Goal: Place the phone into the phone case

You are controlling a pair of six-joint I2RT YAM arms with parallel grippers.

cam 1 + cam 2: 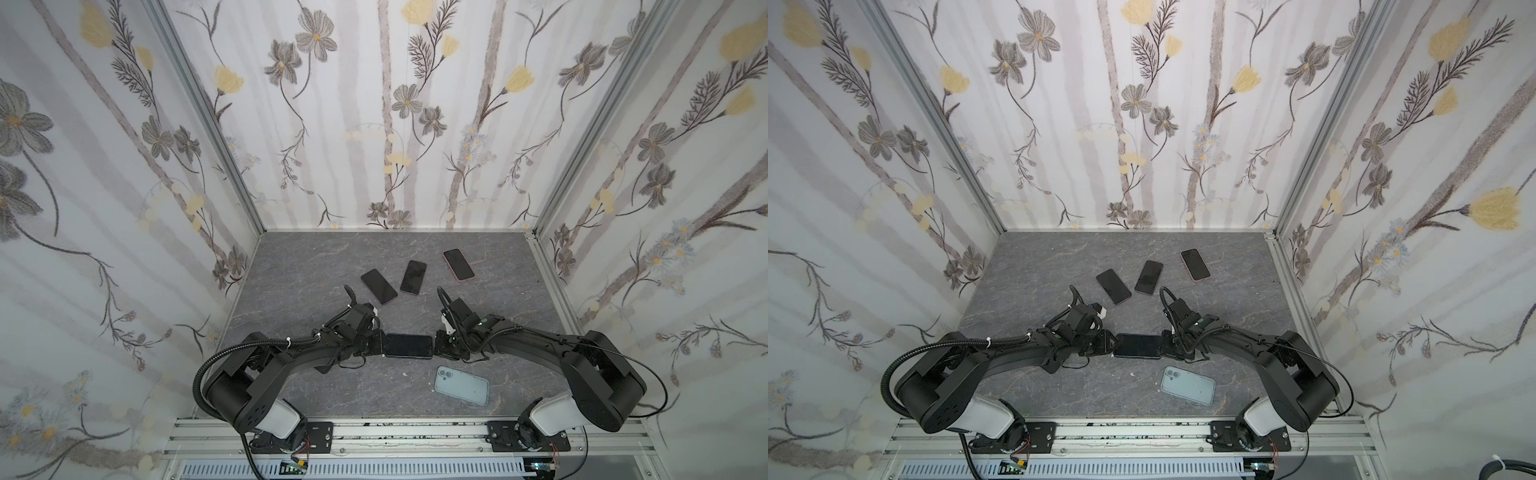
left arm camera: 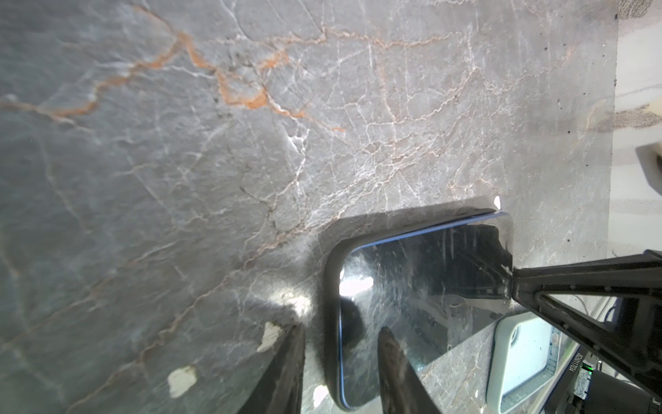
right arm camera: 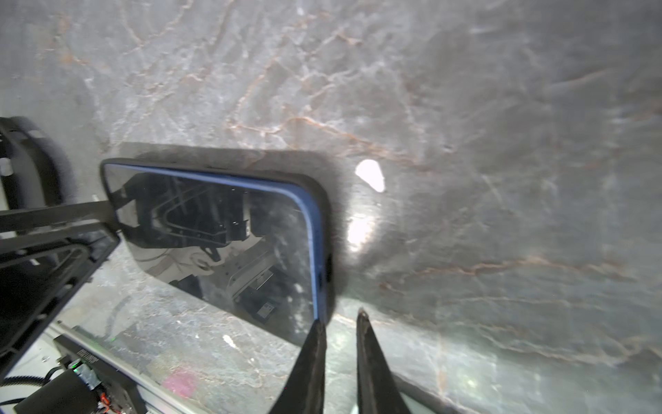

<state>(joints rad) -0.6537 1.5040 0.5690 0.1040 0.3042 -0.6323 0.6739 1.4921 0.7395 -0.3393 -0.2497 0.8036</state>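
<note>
Left gripper point(image 2: 342, 328): jaws spread across one short end of the phone point(image 1: 409, 345). One finger point(image 2: 394, 362) is over the glass. Its partner point(image 2: 283, 365) is outside the rim of the dark case point(image 2: 331, 286), with a sliver of shadow between finger and rim. No pinch observed.

Right gripper point(image 3: 340, 315): jaws drawn close, a thin gap showing, nothing in it. One fingertip point(image 3: 313, 344) sits at a corner of the opposite short end; the other is over bare table point(image 1: 316, 374).

Location: the phone lies screen up, lengthwise along the table's front edge and near the middle of that edge, between the two grippers. Its blue side shows inside the case's rim along one long side and round the corners in view.

Assessment: insertion looks nearly complete, with final seating in hand. In the left wrist view the blue corner by the right gripper may stand proud of the rim; not confirmed.

Risks:
1. Pressure at one end only could lever the other end back out of the rim.
2. The finger on the slick glass could skid and shove phone and case toward the pale blue case point(image 1: 461, 385) lying near, toward the front right corner.
3. The right fingertip, perched on the very corner, could slip off and peel the lip away.

Three other phones point(image 1: 413, 277) toward the back edge lie well apart; no hazard noted.
</note>
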